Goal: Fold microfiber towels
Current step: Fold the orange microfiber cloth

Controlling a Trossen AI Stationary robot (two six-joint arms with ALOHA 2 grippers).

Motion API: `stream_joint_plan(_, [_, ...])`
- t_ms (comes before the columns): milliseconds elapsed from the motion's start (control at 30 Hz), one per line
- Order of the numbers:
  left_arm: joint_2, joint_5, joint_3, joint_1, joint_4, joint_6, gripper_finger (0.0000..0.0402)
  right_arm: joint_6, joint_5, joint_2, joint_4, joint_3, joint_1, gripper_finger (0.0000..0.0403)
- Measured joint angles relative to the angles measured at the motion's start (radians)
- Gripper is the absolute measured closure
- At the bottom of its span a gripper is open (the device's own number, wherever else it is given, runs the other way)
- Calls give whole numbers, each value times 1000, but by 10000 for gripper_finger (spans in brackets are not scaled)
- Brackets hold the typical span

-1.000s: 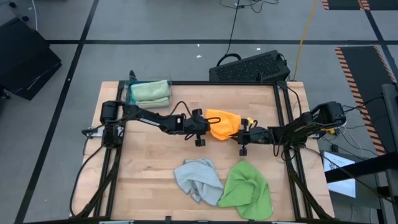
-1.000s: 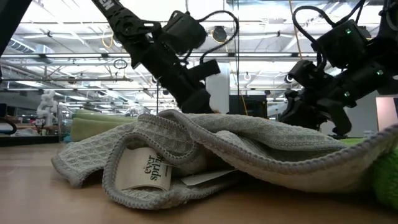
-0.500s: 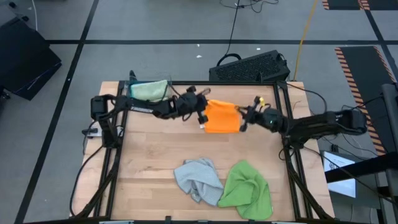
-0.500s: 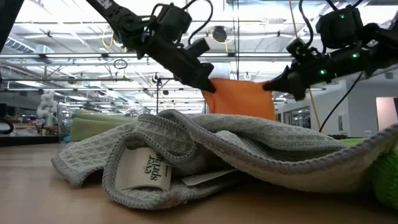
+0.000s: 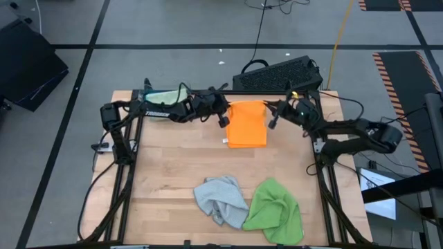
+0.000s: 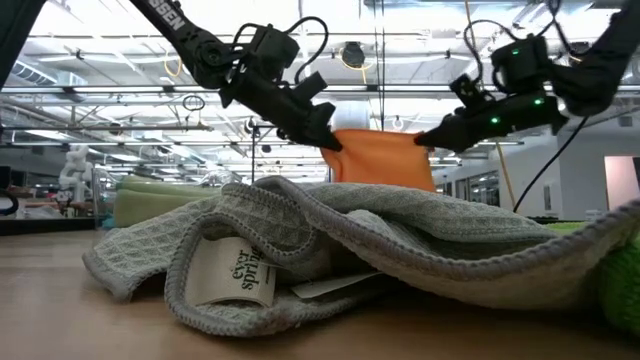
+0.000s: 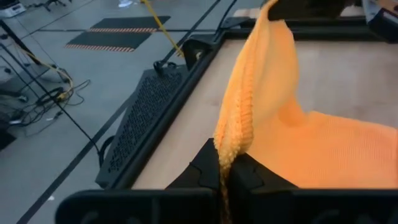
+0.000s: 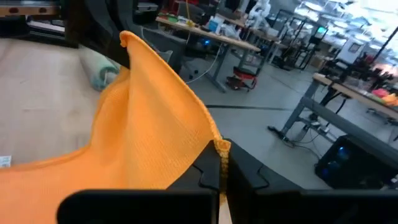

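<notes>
Grippers, two: left gripper (image 5: 223, 111) and right gripper (image 5: 271, 113) each clamp one top corner of one orange towel (image 5: 248, 125) near the table's (image 5: 166, 173) far edge. One grey towel (image 5: 220, 198) and one green towel (image 5: 274, 205) lie near the front edge; folded pale towels (image 5: 163, 100) sit at the far-left corner.

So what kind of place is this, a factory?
Probably a big robotics lab or workshop: a bare wooden table, rows of workbenches behind, and high ceiling lights like a warehouse.

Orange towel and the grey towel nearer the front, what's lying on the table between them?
Nothing: in the high view, only bare wood of the table separates the orange towel from the grey towel.
</notes>
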Motion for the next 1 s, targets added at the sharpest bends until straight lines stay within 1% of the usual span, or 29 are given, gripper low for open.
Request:
stream_joint_plan(100, [0,-16,-1,-6,-30,0,398,-4,-17,48,-33,37,-9,401])
stream_joint_plan(200, [0,-63,-1,-8,-75,6,398,-6,-26,97,-31,54,-35,401])
stream_joint_plan(267, [1,-70,-1,-4,-89,-4,396,7,-33,118,-20,61,-47,401])
stream_joint_plan(333, [1,-51,-1,-6,-91,-12,398,24,-42,130,-39,61,-49,401])
stream_joint_plan(433, [1,7,-1,-30,-107,-12,398,46,-102,129,-91,59,-33,401])
stream_joint_plan(500, [1,24,-1,-52,-132,1,396,61,-124,126,-125,59,-10,401])
stream_joint_plan(667, [1,29,-2,-105,-247,19,397,82,-137,126,-150,39,19,401])
stream_joint_plan(833, [1,32,-2,-157,-254,15,398,113,-213,126,-205,24,24,401])
stream_joint_plan(933, [9,32,-2,-174,-243,14,396,111,-232,126,-248,24,24,401])
stream_joint_plan(1000, [21,26,-2,-175,-242,14,393,104,-221,120,-265,24,24,401])
